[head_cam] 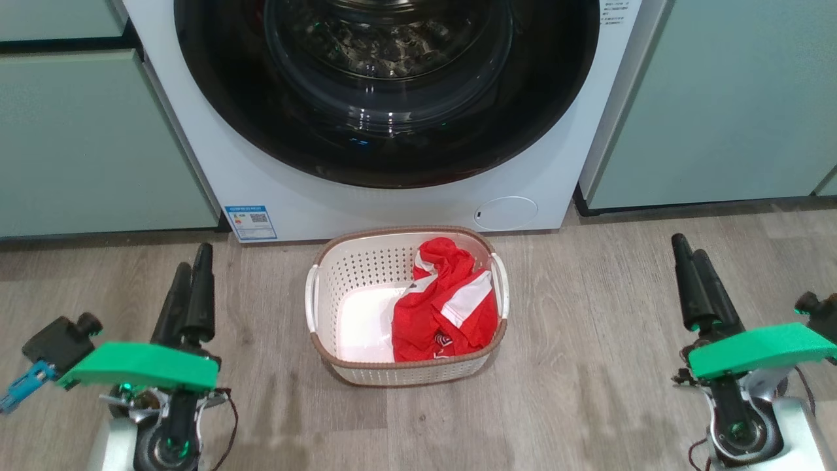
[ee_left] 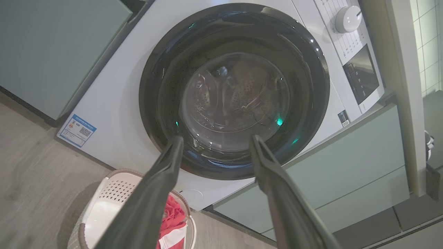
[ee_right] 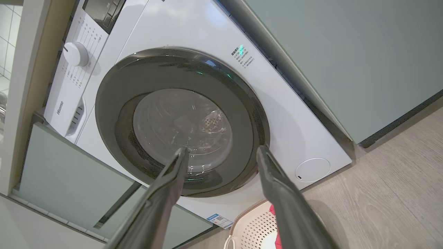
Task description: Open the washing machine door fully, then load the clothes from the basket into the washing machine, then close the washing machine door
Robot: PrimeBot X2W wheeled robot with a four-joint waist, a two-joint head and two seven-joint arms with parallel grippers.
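Observation:
The white washing machine (head_cam: 418, 203) stands straight ahead, its round door (head_cam: 386, 91) with the glossy black ring and clear glass bowl lying flush against the front. On the floor before it sits the cream basket (head_cam: 346, 294) with red clothes (head_cam: 451, 307) striped in white heaped in its right half. My left gripper (head_cam: 194, 261) hovers at the lower left, open and holding nothing, well left of the basket. My right gripper (head_cam: 690, 252) hovers at the lower right, open as well. The door (ee_left: 235, 90) lies beyond my left fingers (ee_left: 169, 162); the door (ee_right: 180, 121) lies beyond my right fingers (ee_right: 266, 162).
Pale green cabinets (head_cam: 85, 131) flank the washer on both sides (head_cam: 719, 98). A small round white flap (head_cam: 505, 212) and a blue-and-white sticker (head_cam: 250, 222) sit low on the washer's front. Wood-look floor (head_cam: 588, 327) stretches around the basket.

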